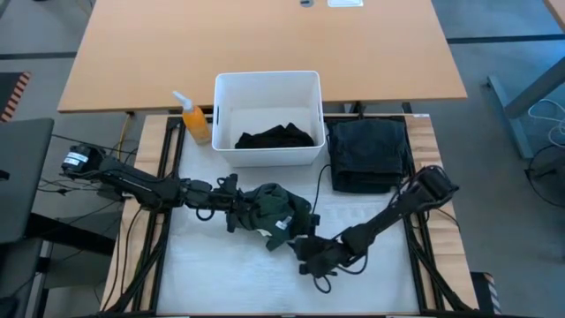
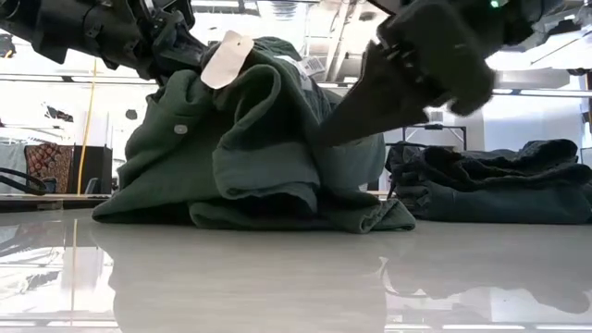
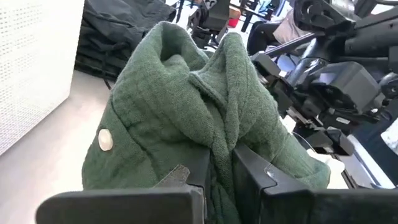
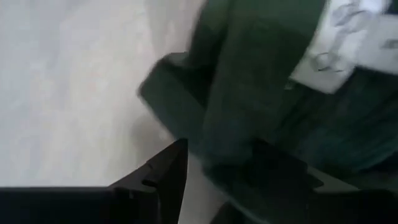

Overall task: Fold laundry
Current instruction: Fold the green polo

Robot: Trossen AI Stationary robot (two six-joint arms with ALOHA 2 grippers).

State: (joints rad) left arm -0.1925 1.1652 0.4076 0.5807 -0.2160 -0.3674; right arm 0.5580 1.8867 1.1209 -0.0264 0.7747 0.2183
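Shirt [image 1: 275,210], dark green, lies bunched just in front of the white bin [image 1: 267,152], long axis roughly along the bin's front wall. Left gripper [image 3: 217,171] pinches a fold; right gripper [image 4: 214,163], fingers spread, straddles its edge. Folded navy trousers [image 1: 368,154] sit beside the bin, an orange spray bottle [image 1: 194,119] opposite.

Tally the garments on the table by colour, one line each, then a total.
Dark green: 1, the green shirt, bunched between both arms, pinched by the left claw.
Dark navy: 1, the folded pile beside the bin.
Black: 1, the black clothing inside the white bin.
Total: 3
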